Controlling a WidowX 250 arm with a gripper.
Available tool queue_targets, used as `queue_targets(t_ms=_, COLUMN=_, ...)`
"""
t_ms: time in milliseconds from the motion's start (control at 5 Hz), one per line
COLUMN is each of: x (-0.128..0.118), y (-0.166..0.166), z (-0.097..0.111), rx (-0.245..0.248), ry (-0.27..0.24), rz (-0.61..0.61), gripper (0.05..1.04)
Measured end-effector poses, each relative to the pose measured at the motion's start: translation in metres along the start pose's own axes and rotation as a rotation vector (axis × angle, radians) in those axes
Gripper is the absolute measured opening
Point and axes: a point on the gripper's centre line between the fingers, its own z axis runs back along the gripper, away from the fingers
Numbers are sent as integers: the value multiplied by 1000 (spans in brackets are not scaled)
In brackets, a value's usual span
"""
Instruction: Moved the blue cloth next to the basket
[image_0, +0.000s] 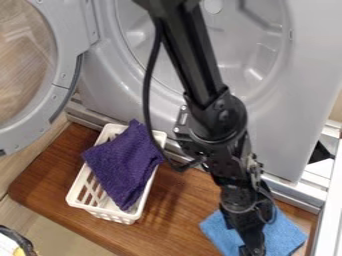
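In the camera view, the tool (252, 249) hangs down over the blue cloth (286, 233), which lies around and beneath it on the wooden worktop (175, 210); whether it is open or closed, I cannot tell. Well apart from the tool, toward the view's left, stands the white basket (128, 218), a purple cloth (125, 162) draped over it.

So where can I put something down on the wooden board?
The board is bare between the white basket and the blue cloth, and between the basket and the board's rounded left end. It's crowded where the gripper is over the blue cloth, and the purple cloth lies across the basket.
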Motion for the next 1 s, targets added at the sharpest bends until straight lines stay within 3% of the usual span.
queue_targets(t_ms=600, x=-73, y=42, z=10, rx=82, ry=135, rz=175, gripper=999)
queue_targets(t_ms=1000, x=-120, y=69, z=28, rx=128, ry=157, rz=337, gripper=999)
